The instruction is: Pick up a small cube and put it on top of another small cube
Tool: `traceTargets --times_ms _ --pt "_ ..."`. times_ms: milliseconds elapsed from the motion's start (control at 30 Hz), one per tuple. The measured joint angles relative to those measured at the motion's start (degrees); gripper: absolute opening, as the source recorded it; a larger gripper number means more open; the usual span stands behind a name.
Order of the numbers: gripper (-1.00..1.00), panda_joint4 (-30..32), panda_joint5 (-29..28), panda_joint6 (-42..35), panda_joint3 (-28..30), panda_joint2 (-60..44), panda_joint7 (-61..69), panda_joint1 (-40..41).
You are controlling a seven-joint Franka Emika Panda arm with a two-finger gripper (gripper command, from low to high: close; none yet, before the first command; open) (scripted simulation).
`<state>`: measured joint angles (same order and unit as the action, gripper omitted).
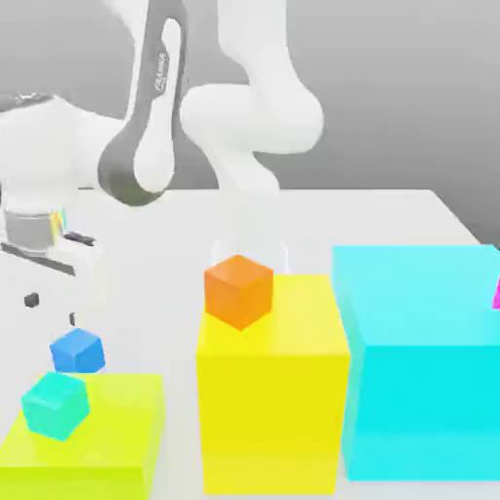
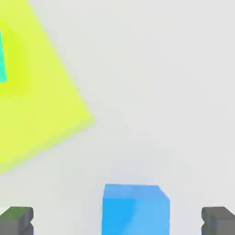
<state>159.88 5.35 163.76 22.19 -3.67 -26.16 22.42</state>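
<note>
The white tabletop (image 1: pixel 410 210) carried a big cyan block (image 1: pixel 420 361) at the exterior view's right, with a tall yellow block (image 1: pixel 273 391) just beside it and a low lime-green slab (image 1: pixel 107 439) at the exterior view's left. The white Panda arm (image 1: pixel 146 127) bent down over the left side. A small orange cube (image 1: pixel 237 290) sat on the yellow block; a small teal cube (image 1: pixel 56 405) rested on the slab. The small blue cube (image 2: pixel 135 209) stood on the table near the slab. The gripper (image 2: pixel 117 220) hung above it, dark fingers (image 2: pixel 16 220) spread fully wide on either side of the cube, gripping nothing.
</note>
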Motion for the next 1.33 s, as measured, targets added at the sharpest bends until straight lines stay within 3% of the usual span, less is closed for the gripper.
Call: traceTargets --times_ms 167,200,433,667,1067,1200,1233,1333 --pt "0.00 -1.79 12.21 7.99 -11.68 -10.54 9.25 9.04" --pt "-1.00 -2.09 13.02 9.25 -13.72 -12.03 9.89 10.90" --pt "-1.00 -2.10 12.92 9.30 -14.10 -12.14 9.81 11.30" --pt "-1.00 0.00 -2.32 -1.05 -6.11 0.67 -2.18 6.52" --pt "-1.00 -21.44 -5.11 -25.41 -13.32 3.79 -32.10 -2.30" --pt "-1.00 -22.56 -3.82 -21.43 -14.01 -1.36 -34.43 -3.45" --pt "1.00 -22.26 -3.50 -19.72 -14.04 -2.78 -34.31 -3.31" --pt "1.00 -22.26 -3.49 -19.72 -14.04 -2.78 -34.31 -3.31"
